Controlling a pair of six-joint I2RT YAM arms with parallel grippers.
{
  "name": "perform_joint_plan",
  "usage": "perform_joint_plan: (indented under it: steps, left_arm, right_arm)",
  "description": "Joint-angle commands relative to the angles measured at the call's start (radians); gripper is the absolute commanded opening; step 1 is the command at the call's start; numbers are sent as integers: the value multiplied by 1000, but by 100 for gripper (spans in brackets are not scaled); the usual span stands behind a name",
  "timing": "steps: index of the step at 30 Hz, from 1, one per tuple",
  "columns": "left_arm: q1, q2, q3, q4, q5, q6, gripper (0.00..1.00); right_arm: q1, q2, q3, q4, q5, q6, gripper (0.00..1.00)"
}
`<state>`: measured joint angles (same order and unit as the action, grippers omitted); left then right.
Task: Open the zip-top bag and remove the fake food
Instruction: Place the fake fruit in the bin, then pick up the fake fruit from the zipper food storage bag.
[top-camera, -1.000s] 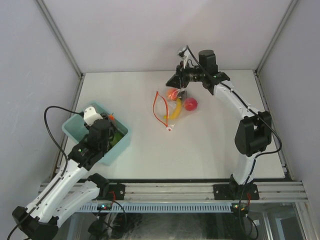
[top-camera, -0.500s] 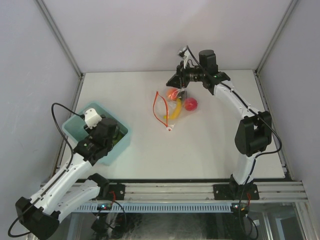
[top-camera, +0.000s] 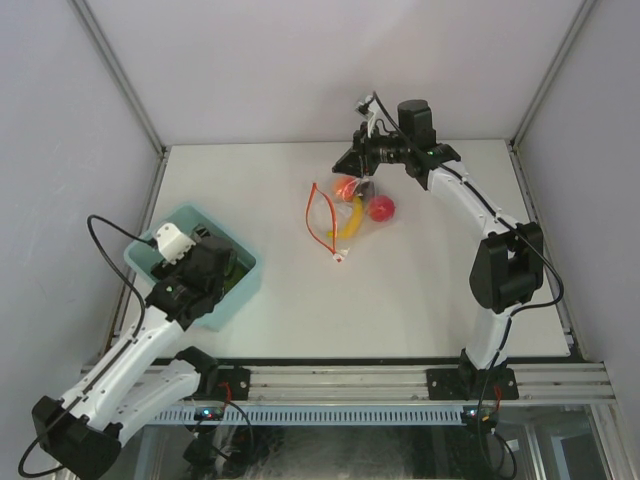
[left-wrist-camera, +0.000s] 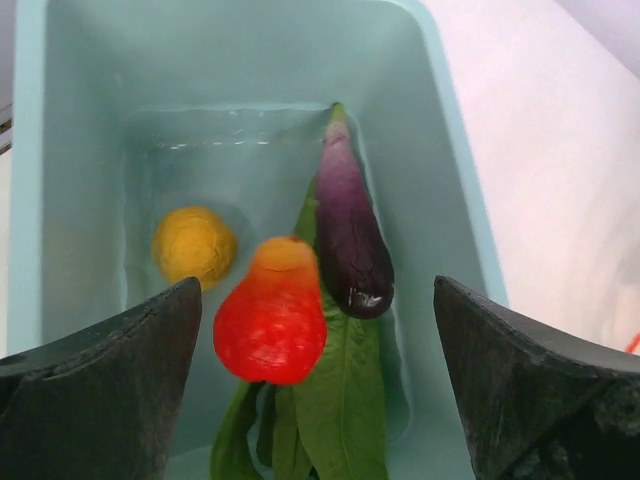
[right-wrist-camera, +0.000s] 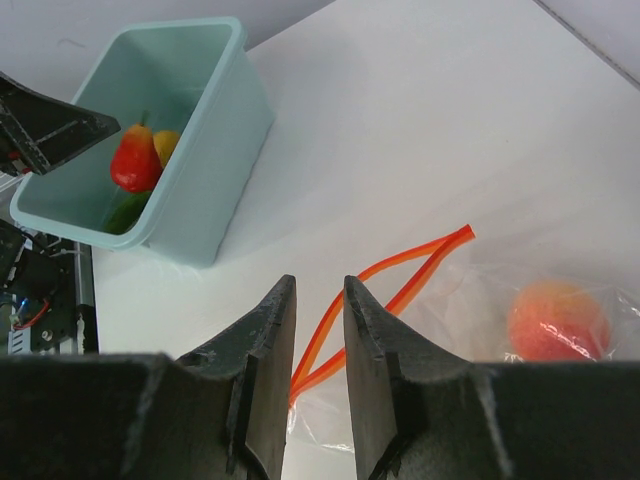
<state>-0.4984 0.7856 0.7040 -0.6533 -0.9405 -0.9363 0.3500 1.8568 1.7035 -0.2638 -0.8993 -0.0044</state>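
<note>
While my left gripper (left-wrist-camera: 315, 300) hangs wide open over the bin (left-wrist-camera: 470, 230), it holds nothing. Below it in the bin lie a red fruit (left-wrist-camera: 272, 315), a purple piece (left-wrist-camera: 350, 235), a yellow piece (left-wrist-camera: 193, 245) and green leaves (left-wrist-camera: 330, 400). My right gripper (right-wrist-camera: 320, 350) is narrowed to a slit high above the bag (right-wrist-camera: 450, 300), and it does not pinch the clear film. The bag lies far on the table (top-camera: 430, 290), near the middle. Its red strip (right-wrist-camera: 400, 270) loops open toward the left, with banana (top-camera: 351, 217), apple (top-camera: 381, 208) and peach fruit (right-wrist-camera: 558, 320) inside. The bin stands near left.
</note>
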Motion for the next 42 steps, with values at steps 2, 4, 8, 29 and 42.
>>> perform_joint_plan:
  steps: [2, 4, 8, 29, 42]
  left_arm:
    - [8, 68, 85, -183, -102, -202, 100]
    - [8, 109, 120, -236, -111, -249, 100]
    - [8, 144, 169, -244, -72, -229, 100]
    - [8, 469, 295, 661, 894, 585, 72]
    - [8, 990, 923, 246, 1014, 860, 17]
  right_arm:
    - [0, -34, 19, 14, -4, -18, 26]
    - [0, -34, 19, 14, -4, -19, 26]
    - [-2, -33, 19, 15, 2, -17, 26]
    - [-42, 90, 120, -114, 239, -36, 29]
    - [-41, 165, 234, -312, 504, -78, 30]
